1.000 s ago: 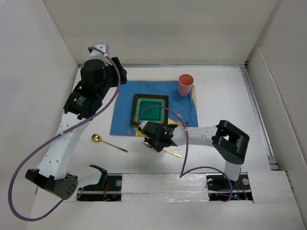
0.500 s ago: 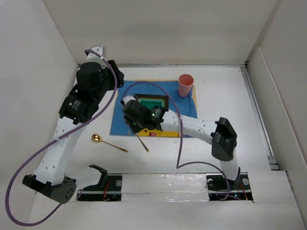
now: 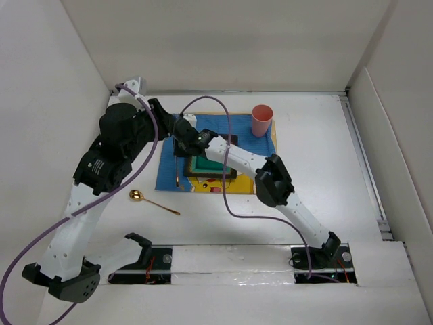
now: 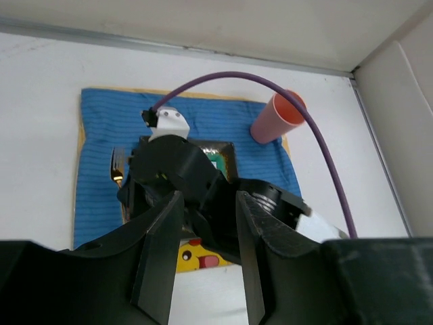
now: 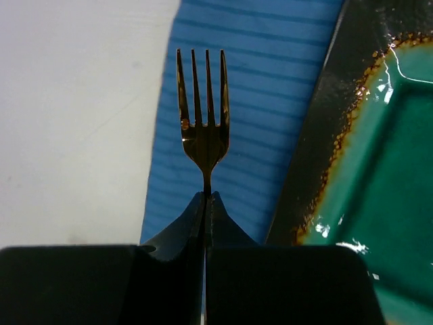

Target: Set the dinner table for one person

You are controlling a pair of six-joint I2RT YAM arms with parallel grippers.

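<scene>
The white worktop [image 3: 318, 135] fills the floor of the walled cell. A blue striped mat [image 3: 165, 166] lies on it toward its far edge, left of centre. On the mat sits a square plate [image 3: 203, 164], green inside a dark rim, and a pink cup [image 3: 262, 120] stands upright at the mat's far right corner.

The right arm reaches across the plate to the mat's left strip. Its right pincer [image 5: 206, 200] is pressed together on the neck of a gold fork [image 5: 203, 135], whose tines point away from the fingers. The fork is over the blue cloth just beside the plate's left rim. Whether it touches the cloth is hard to tell.

The left pincer [image 4: 208, 203] hovers above the mat's far left corner, spread and holding nothing.

A gold spoon [image 3: 137, 196] lies on bare worktop off the mat's near left corner.
</scene>
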